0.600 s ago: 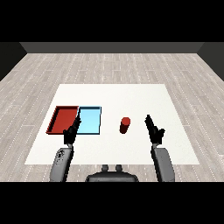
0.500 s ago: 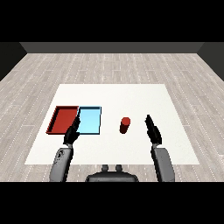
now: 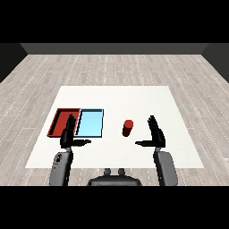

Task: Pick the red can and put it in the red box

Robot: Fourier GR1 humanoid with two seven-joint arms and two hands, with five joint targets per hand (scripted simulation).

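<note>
No text, label or number can be read anywhere.

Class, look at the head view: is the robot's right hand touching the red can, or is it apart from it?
Apart. The head view shows white table between the red can and the right hand, whose fingers are straight and open.

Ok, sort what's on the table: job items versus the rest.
Job: red can, standing between the trays and the right hand; red tray, the target.
Rest: light blue tray; left hand, open over the trays' near edge.
</note>
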